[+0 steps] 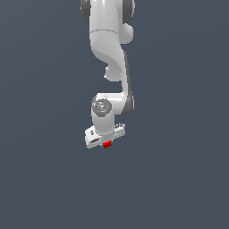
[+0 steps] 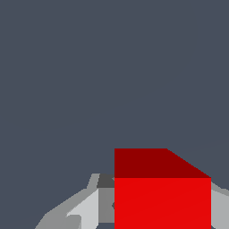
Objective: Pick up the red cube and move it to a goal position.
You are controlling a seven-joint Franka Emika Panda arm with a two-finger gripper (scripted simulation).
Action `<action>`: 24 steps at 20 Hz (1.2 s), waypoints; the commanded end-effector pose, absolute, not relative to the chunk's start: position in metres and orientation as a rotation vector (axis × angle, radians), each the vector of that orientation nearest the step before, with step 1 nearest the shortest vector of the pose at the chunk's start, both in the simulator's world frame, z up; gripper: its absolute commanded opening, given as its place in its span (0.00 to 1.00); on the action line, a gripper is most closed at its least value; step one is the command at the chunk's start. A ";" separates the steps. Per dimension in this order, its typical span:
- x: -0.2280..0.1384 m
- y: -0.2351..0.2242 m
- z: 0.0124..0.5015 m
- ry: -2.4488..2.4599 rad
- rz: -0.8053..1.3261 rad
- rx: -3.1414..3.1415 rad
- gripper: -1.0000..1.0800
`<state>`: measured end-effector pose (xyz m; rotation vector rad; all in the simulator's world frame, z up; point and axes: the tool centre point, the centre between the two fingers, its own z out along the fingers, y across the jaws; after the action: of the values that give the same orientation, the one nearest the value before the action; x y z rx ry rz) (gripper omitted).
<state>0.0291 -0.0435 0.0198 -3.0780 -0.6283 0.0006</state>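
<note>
Sitting between the fingers of our hand (image 1: 105, 141), the red cube (image 1: 107, 144) shows in the exterior view as a small bright block just under the white hand body. In the wrist view the red cube (image 2: 162, 192) fills the near part of the picture, one bright face toward the lens and a darker face beside it, with a pale grey finger (image 2: 87, 210) close against one side and a sliver of another at the opposite edge. We read that as clenched on the cube, pads touching on two opposite faces.

Relation that matters: the cube lies directly at the fingertips, in line with the hand's own axis, no offset to either side that we can make out. Being a cube, it has no long axis to align with. Only one arm here, so no choice of reach.

The Franka arm (image 1: 111, 53) hangs down from the top of the exterior view, wrist pointing down at the plain dark grey surface (image 1: 44, 179). Whether the cube has left that surface or rests on it, we cannot tell; there is no shadow or edge to judge by.

No goal marker shows in either view. Our judgement: grasp made, carry to the goal remaining.
</note>
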 end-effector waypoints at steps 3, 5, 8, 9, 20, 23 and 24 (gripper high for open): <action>0.029 -0.043 0.020 -0.629 0.000 -3.078 0.00; 0.029 -0.043 0.020 -0.629 0.000 -3.078 0.00; 0.029 -0.042 0.022 -0.629 0.000 -3.078 0.00; 0.028 -0.042 0.024 -0.629 0.000 -3.078 0.00; 0.017 -0.019 0.075 -0.629 0.000 -3.078 0.00; 0.011 -0.008 0.101 -0.630 0.001 -3.079 0.00; 0.009 -0.003 0.111 -0.630 0.001 -3.079 0.00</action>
<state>0.0119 -0.0099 0.0961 -3.0783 -0.6284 0.0033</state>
